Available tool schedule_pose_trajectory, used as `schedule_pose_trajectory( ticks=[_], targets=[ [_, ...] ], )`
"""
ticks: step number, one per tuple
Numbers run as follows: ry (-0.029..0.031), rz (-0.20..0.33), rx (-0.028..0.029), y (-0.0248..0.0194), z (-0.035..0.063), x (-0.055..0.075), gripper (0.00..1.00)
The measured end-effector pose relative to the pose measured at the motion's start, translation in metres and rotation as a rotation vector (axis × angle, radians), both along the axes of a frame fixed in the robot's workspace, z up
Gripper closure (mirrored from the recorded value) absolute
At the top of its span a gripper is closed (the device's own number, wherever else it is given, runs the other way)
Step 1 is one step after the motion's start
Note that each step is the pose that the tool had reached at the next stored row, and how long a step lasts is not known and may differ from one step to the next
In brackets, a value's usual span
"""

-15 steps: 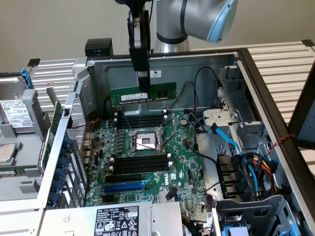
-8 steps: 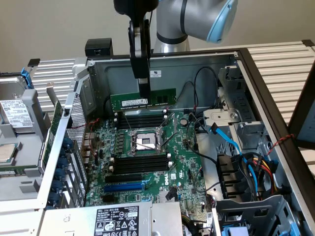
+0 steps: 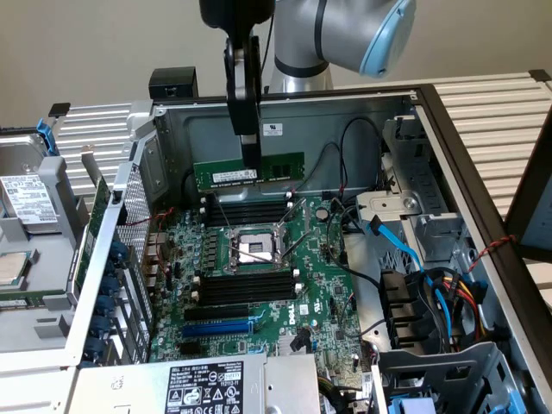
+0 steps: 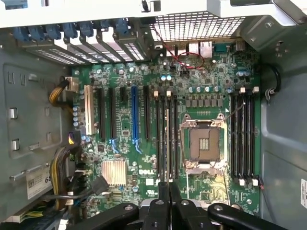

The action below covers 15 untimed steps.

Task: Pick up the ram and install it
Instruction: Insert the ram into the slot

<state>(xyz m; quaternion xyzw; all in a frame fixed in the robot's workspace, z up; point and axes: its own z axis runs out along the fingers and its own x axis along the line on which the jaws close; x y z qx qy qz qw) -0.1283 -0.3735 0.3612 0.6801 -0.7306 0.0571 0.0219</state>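
End effector (image 3: 250, 158) clamped on long thin green ram stick (image 3: 280, 166), upper centre, held edge-down over black memory slots (image 3: 246, 210), likely for seating.

exterior view: off the arm, raised, looking slantwise down into the open computer case (image 3: 198, 129) from middle distance.
wrist view: behind the gripper (image 4: 169, 188), facing straight down.
shared: motherboard (image 3: 319, 293), cpu socket (image 3: 253, 250), memory slots (image 3: 250, 285).

Clear above the motherboard (image 3: 321, 289); cables (image 3: 447, 297) seemingly crowd nearby.
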Motion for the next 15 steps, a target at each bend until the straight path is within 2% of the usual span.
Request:
schedule_pose_trajectory(
  ticks=[7, 9, 11, 15],
  targets=[
    [0.0001, 0.0, -0.0001, 0.0061, -0.0097, -0.01, 0.88],
    [-0.0002, 0.0, -0.0023, 0.0064, -0.0127, -0.012, 0.88],
    [-0.0005, 0.0, -0.0073, 0.0064, -0.0154, -0.013, 0.88],
    [-0.0005, 0.0, -0.0087, 0.0057, -0.0224, -0.013, 0.88]
  ],
)
